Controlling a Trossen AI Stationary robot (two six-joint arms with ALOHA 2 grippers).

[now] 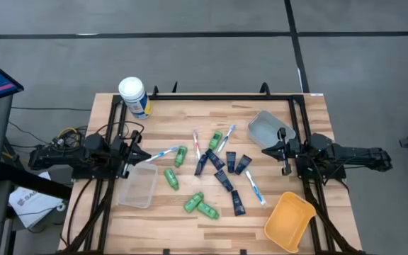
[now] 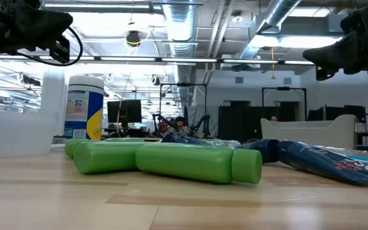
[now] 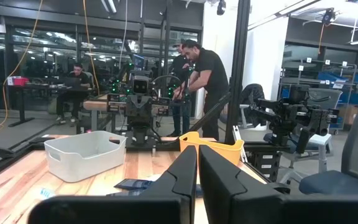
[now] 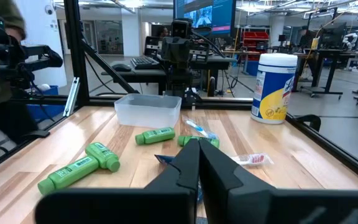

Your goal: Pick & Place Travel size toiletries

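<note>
Toiletries are being left scattered across the middle of the wooden table (image 1: 275, 120) for now, so this looks like the very start, before any pick is being made. Green bottles (image 1: 200, 205) are being shown toward the near middle, with two more further up around the centre, dark navy tubes (image 1: 225, 178) are clustered in the middle, and toothbrushes (image 1: 253, 186) are lying in between, one of them angled toward the left arm.

Nothing is being held by anything. The left gripper (image 1: 142, 156) is being parked at the left edge just above the clear bin (image 1: 137, 185), with its fingers (image 3: 185, 177) pressed together in the left wrist view. The right gripper (image 1: 273, 150) is being kept at the right edge, beside the grey bin (image 1: 266, 127) and up from the orange bin (image 1: 289, 219), with its fingers likewise closed up in the right wrist view.

A white-lidded canister (image 1: 133, 95) is being left at the far left corner, and it probably isn't part of the job.

Next move, as a guess: fingers are needing to be opened first, then one arm is needing to be lowered over a nearby item. That toothbrush (image 1: 163, 152) just off the left gripper seems like the easy grab, and the clear bin is sitting right next to it for the drop. Thin flat stuff is going to be fiddly, though.
</note>
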